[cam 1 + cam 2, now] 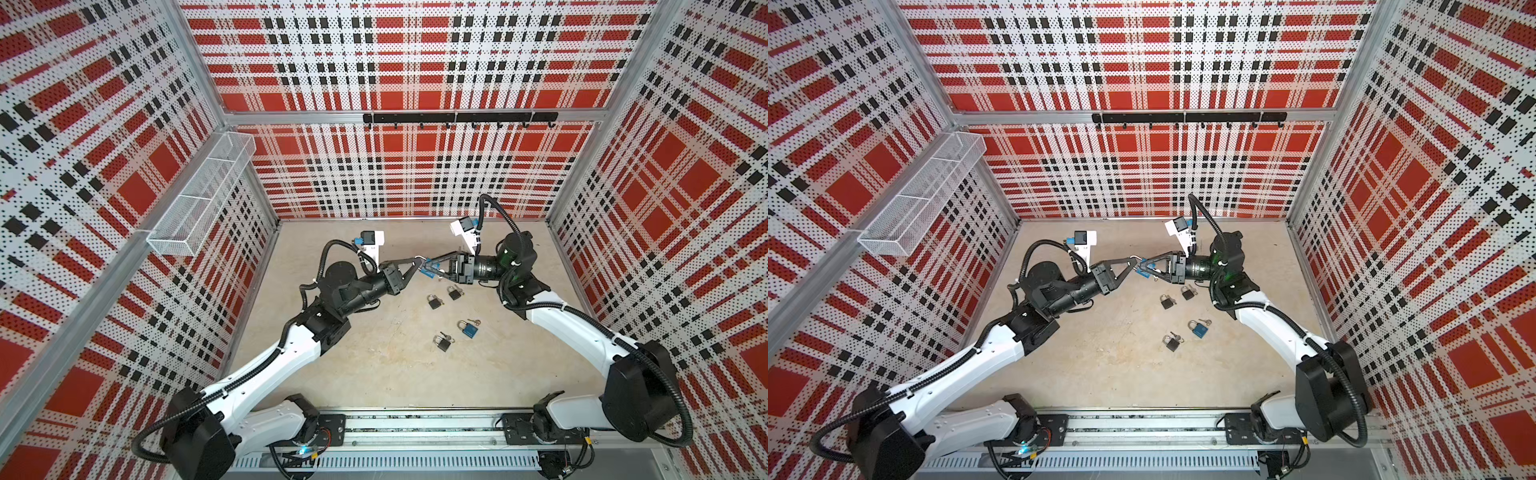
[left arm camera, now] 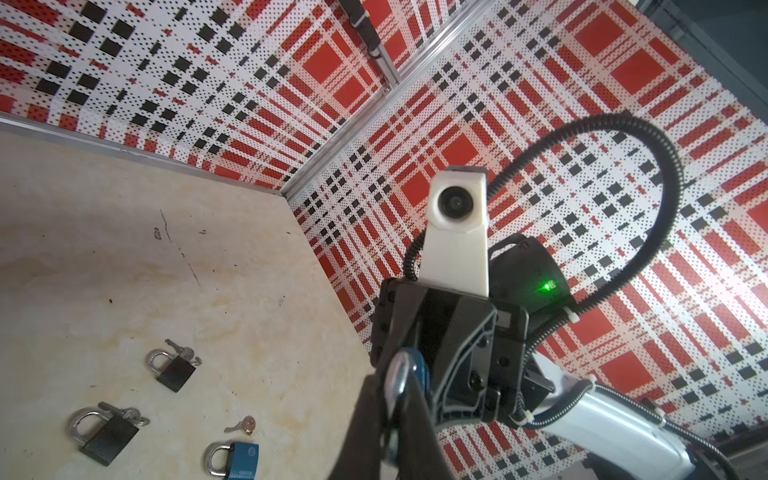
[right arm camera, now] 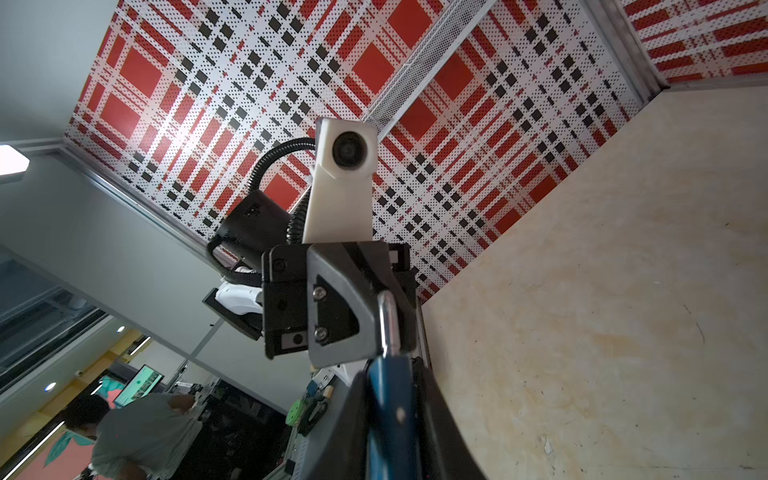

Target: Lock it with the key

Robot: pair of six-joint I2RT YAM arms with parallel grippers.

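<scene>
Your left hand (image 1: 419,262) is closed tight on the silver shackle (image 3: 388,324) of the blue padlock (image 3: 392,415). The fingers (image 2: 365,415) pinch the steel loop from both sides. Your right hand (image 1: 431,267) faces it tip to tip and is only slightly parted. The lock's blue body sits loosely between its fingers (image 3: 432,399) as they open. The two hands meet in the air above the far middle of the desk (image 1: 374,374), with the padlock between them. Its keyhole end is buried in the right hand, so you cannot tell whether a key sits in it.

The rest lies flat on the desk, below and to the right of the hands and on the near side of them. Two black padlocks sit close together, one (image 1: 435,302) just beside the other (image 1: 456,294). Nearer the base rail is a second blue padlock (image 1: 469,330). A loose key (image 1: 476,322) lies close to its shackle but apart from it. A third black padlock (image 1: 444,344) lies left of that one, with a small key against its top.

Further out, a wire basket (image 1: 199,199) hangs on the left wall. A black hook rail (image 1: 457,118) runs along the back wall.
</scene>
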